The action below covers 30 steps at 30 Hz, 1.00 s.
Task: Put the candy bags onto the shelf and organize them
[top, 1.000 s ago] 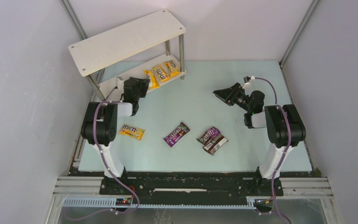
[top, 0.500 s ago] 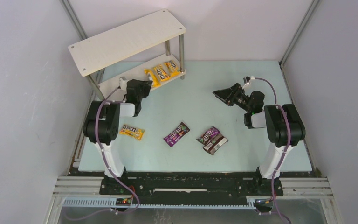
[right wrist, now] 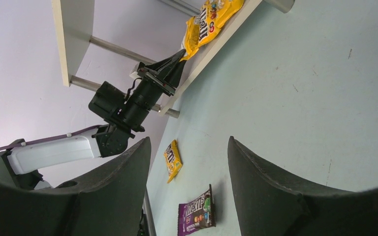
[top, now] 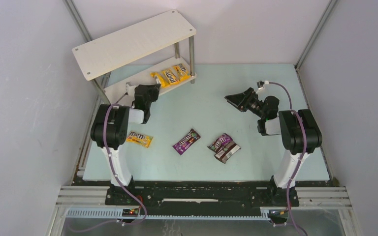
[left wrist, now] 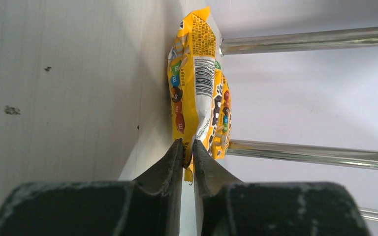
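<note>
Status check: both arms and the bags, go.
Left gripper fingers shut on corner of yellow bag, on lower shelf board. Right gripper open, empty, above table. Four loose bags on table; nothing in the way.

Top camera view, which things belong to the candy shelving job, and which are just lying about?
Job: shelf; shelved yellow bags; pinched yellow bag in the left gripper; on the table, loose yellow bag, one purple bag, another purple bag, brown bag.
Just there: purple cables, metal frame rails.

M&M's logo on yellow packet point(top: 139, 139) and purple packet point(top: 186, 141); barcode on shelf packet point(left wrist: 203, 78)
</note>
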{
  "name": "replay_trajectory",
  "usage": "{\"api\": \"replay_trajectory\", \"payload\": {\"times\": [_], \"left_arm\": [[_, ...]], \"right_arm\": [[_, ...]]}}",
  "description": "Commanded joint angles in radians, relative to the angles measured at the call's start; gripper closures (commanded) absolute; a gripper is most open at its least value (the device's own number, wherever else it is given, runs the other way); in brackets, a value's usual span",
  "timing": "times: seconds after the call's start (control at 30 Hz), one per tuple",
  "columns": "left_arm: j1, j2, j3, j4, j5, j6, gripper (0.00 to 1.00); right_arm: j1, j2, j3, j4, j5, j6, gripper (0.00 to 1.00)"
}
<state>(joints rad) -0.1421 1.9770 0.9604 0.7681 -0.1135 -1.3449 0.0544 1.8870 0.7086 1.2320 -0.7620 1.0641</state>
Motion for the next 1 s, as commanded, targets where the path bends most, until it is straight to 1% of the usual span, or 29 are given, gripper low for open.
{"api": "replay_trajectory", "payload": {"times": [0.0,0.07,0.13,0.23,0.3,0.37,0.43,0.6,0.7,0.83,0.93,0.97], "left_arm": [[0.004,-0.002,-0.008,0.031,-0.041,0.006,0.83],[0.003,0.001,-0.007,0.026,-0.043,0.006,0.82],[0.005,0.003,-0.007,0.017,-0.038,0.007,0.79],[0.004,-0.005,-0.015,0.011,-0.026,0.011,0.68],[0.004,-0.031,-0.028,0.010,-0.019,0.024,0.56],[0.003,-0.068,-0.048,0.005,-0.021,0.052,0.50],[0.004,-0.117,-0.072,-0.004,-0.023,0.085,0.46],[-0.012,-0.253,-0.148,-0.039,-0.008,0.146,0.40],[-0.041,-0.350,-0.221,-0.056,-0.007,0.170,0.39],[-0.093,-0.469,-0.354,-0.070,-0.024,0.128,0.39],[-0.126,-0.537,-0.421,-0.080,0.026,0.114,0.38],[-0.134,-0.566,-0.442,-0.098,0.044,0.116,0.36]], "right_arm": [[-0.005,0.010,0.012,0.058,-0.010,0.007,0.33],[-0.007,0.010,0.012,0.059,-0.010,0.008,0.33],[-0.007,0.011,0.012,0.059,-0.011,0.008,0.33],[-0.008,0.012,0.012,0.062,-0.010,0.009,0.33],[-0.008,0.013,0.017,0.057,-0.013,0.008,0.33],[-0.007,0.015,0.018,0.056,-0.014,0.007,0.33],[-0.007,0.015,0.019,0.056,-0.013,0.007,0.33],[-0.004,0.006,0.020,0.038,-0.011,-0.006,0.33],[0.001,-0.006,0.020,0.008,-0.007,-0.029,0.33],[0.013,-0.027,0.020,-0.041,0.004,-0.068,0.33],[0.026,-0.043,0.020,-0.084,0.015,-0.101,0.33],[0.030,-0.048,0.020,-0.099,0.018,-0.112,0.33]]}}
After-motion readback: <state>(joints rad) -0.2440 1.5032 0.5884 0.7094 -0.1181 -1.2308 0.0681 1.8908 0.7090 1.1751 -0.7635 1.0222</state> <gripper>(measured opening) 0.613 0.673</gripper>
